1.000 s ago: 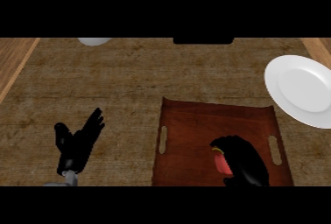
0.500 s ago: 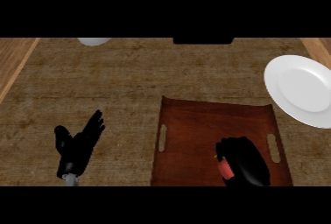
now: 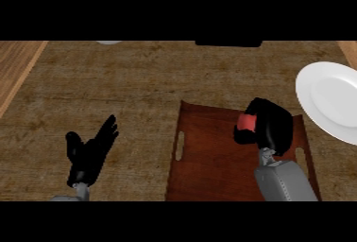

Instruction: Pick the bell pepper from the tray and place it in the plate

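Since a second ago: right hand up from the lower edge of the frame toward the middle right, grey forearm now showing beneath it, fingers curled round the bell pepper. Pepper visible only as a small red patch at the hand's left side, the rest hidden by black fingers. Now over the upper right part of the tray rather than low on it; probably lifted clear of the tray floor, though contact impossible to rule out from straight above. Reads as pick done, carry begun. Still left to cover: the short stretch right and slightly upward to the plate, then the release.

Left hand at lower left, fingers straight and pointing up, resting, holding nothing.

Tray: dark reddish-brown wood, rectangular, shallow raised rim, pale slot handles on its left and right sides. Plate: plain white, round, smooth and glossy-looking, cut off by the right edge of the frame, just beside the tray's upper right corner. Counter: coarse, mottled brown, almost woven in look, with a lighter wooden strip along the upper left. Pepper surface smooth, bright red, rounded; likely slippery under hard fingers.
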You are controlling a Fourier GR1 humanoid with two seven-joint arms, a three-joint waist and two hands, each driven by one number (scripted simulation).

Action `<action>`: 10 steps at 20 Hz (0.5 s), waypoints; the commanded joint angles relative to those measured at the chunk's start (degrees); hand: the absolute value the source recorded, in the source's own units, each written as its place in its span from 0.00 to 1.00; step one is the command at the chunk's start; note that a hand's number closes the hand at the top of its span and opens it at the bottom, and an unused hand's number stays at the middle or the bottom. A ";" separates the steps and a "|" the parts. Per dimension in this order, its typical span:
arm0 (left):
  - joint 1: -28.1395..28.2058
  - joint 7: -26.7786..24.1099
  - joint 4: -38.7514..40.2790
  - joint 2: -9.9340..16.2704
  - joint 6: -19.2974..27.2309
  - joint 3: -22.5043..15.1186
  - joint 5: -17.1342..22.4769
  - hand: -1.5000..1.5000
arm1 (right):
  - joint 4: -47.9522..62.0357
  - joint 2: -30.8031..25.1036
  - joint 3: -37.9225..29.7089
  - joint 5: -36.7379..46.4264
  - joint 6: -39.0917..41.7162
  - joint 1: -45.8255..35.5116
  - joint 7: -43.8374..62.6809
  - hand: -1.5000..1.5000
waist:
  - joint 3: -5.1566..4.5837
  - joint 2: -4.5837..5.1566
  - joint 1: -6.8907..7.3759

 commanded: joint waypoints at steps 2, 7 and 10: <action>-1.76 0.87 0.42 -0.14 -0.18 -0.10 -0.02 0.50 | 7.08 1.46 -6.24 8.26 -10.45 -13.99 15.35 1.00 | -0.10 0.19 1.77; -3.57 1.19 1.90 -0.60 0.05 -0.17 -0.48 0.50 | 16.88 1.50 -9.90 14.39 -20.73 -24.92 25.23 1.00 | -0.10 0.14 1.17; -4.53 0.68 1.91 -0.69 1.21 0.64 -0.96 0.50 | 19.74 1.51 -14.60 16.32 -29.04 -26.14 26.71 1.00 | -0.03 0.05 0.12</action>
